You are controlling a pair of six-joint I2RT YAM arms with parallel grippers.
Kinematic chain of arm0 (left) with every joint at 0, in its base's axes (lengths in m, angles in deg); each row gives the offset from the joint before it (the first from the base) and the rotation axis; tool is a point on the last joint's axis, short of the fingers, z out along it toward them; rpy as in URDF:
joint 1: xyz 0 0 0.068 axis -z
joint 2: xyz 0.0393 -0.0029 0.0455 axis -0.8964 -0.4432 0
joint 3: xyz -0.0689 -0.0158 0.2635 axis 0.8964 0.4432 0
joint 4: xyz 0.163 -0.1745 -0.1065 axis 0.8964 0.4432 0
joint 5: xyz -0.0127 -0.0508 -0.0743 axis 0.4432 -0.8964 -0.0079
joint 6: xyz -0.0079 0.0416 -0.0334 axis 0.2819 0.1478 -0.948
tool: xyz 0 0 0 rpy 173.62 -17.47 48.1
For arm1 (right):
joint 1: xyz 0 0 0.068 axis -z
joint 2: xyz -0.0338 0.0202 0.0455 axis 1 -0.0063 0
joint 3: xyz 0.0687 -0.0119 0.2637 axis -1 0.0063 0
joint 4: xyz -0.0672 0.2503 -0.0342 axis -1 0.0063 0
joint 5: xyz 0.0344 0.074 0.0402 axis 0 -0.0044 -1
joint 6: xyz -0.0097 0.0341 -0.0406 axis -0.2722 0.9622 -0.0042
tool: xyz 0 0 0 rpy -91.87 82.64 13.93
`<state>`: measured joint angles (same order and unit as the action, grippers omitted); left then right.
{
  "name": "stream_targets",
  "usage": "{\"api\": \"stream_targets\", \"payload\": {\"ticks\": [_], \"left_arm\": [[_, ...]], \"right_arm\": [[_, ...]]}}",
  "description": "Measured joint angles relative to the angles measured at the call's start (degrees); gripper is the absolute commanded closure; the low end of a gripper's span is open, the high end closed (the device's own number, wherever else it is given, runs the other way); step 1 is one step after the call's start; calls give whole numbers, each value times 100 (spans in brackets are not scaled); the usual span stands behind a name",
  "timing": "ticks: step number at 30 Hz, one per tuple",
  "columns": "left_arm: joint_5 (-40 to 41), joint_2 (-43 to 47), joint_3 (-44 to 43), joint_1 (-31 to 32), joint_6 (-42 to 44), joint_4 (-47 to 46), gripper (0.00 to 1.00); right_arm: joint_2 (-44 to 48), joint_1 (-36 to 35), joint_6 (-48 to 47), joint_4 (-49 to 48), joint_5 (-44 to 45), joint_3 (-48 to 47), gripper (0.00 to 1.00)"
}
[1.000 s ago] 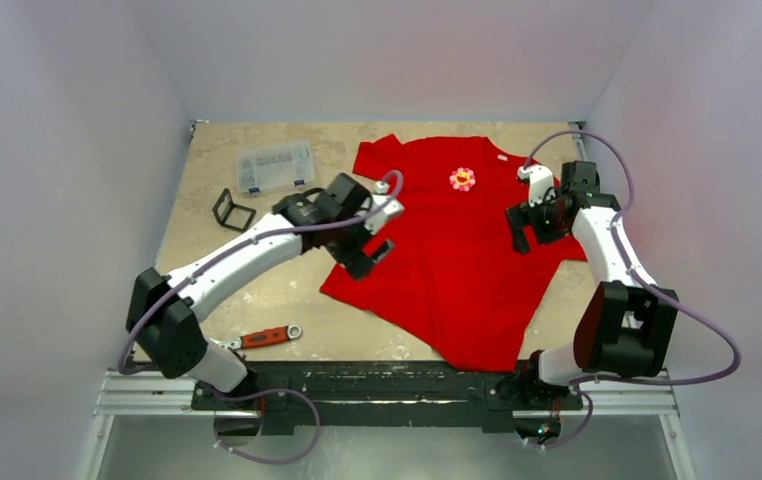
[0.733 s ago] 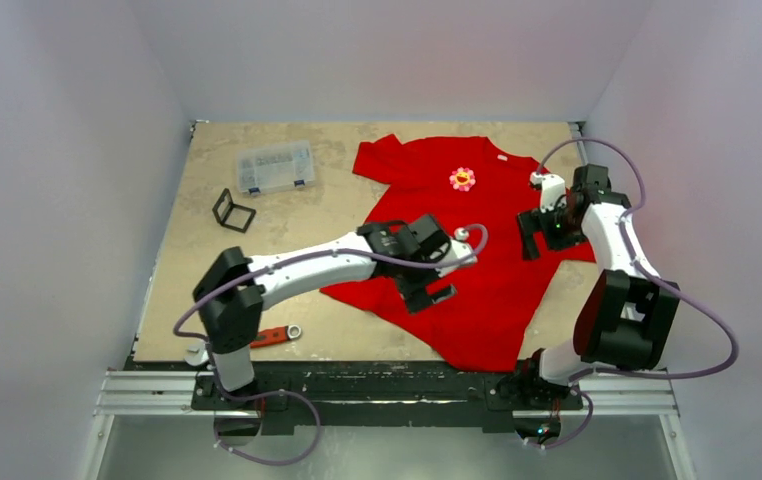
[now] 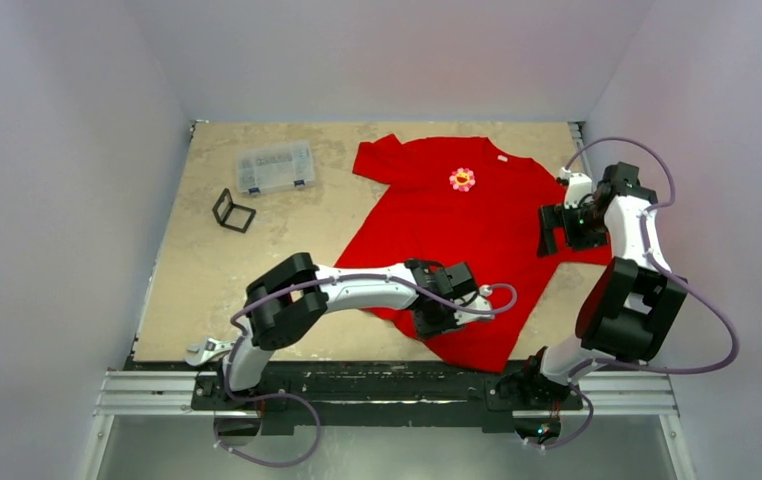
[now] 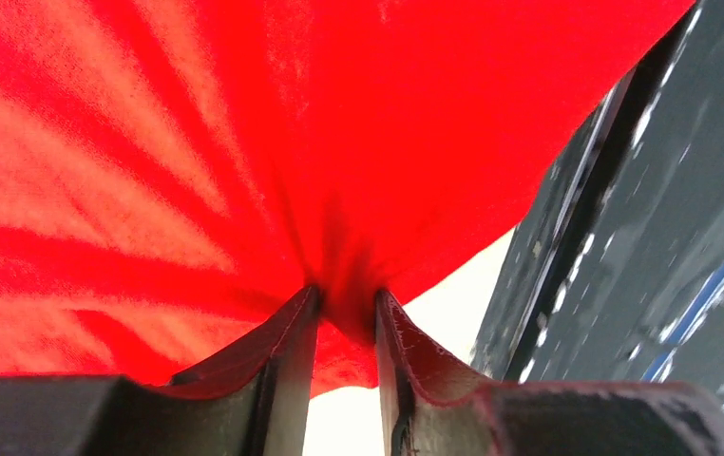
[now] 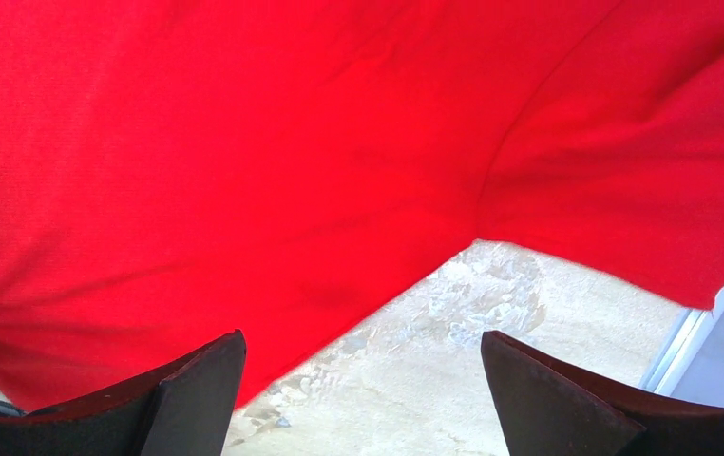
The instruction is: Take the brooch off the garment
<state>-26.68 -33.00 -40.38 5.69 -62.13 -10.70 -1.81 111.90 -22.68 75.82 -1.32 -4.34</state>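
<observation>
The garment [image 3: 457,240], a bright red T-shirt, lies flat across the middle of the table. The brooch [image 3: 463,179], a small pink flower with a yellow-red centre, is pinned on its chest near the collar. My left gripper [image 3: 435,322] is down at the shirt's near hem. In the left wrist view, the left gripper [image 4: 347,313] is shut on a bunched fold of red cloth [image 4: 244,142]. My right gripper [image 3: 553,232] hovers by the right sleeve. In the right wrist view, the right gripper [image 5: 363,366] stands open over the edge of the shirt [image 5: 244,142] below the sleeve, holding nothing.
A clear plastic compartment box [image 3: 275,166] and a small black frame [image 3: 233,211] sit at the back left. A wrench's metal end [image 3: 202,350] shows by the left arm's base. The dark base rail [image 4: 624,237] runs close beside the left gripper.
My left arm swung from the shirt's left edge down to its near hem and its jaws closed on the cloth. My right gripper drifted right toward the sleeve, still open.
</observation>
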Motion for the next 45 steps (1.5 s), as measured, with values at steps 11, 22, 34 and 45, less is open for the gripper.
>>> {"api": "stream_targets", "payload": {"ticks": [11,22,34,45], "left_arm": [[26,1143,1665,-968,1095,837,83],[715,1912,3023,-2288,2944,2245,52],[-1049,3709,1246,-3320,1941,2267,14],[-798,5115,2433,-3788,-107,-531,1]], "right_arm": [[44,0,-190,7,-59,24,1],[-284,-94,-133,-68,-435,48,5],[-933,-1526,1534,-1128,-1464,-608,25],[-1565,-2098,2653,-1790,-2107,-1266,30]]}}
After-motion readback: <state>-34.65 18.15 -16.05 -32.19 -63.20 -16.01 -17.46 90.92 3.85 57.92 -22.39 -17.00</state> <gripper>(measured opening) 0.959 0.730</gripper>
